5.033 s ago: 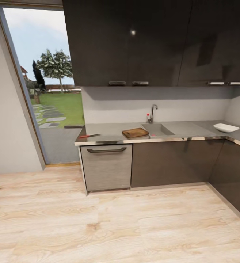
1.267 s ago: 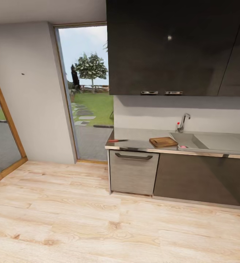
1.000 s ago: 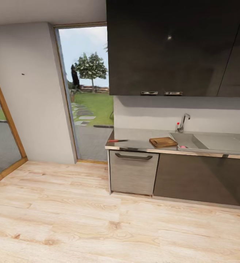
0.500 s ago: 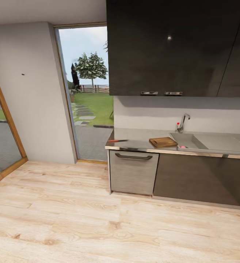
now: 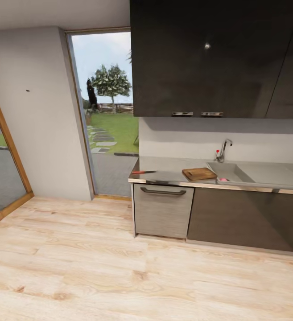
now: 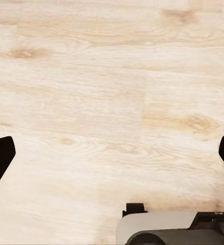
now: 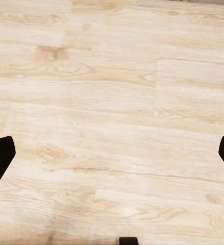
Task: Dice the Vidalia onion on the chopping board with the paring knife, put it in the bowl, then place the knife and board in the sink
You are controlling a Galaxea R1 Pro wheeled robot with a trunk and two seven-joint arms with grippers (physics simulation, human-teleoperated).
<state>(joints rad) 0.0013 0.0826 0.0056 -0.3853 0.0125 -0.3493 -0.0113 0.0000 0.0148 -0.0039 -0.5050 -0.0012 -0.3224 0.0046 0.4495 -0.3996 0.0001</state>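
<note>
Nothing has shifted in the last second, both grippers spread wide and empty over the wood floor (image 6: 91, 102), Vidalia onion (image 5: 223, 179) in the sink (image 5: 235, 171) beside the chopping board (image 5: 200, 173); I should drive straight in, stopping square to it.

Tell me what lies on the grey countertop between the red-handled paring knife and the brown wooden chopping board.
Nothing: in the head view, bare grey countertop separates the red-handled paring knife from the brown wooden chopping board.
</note>
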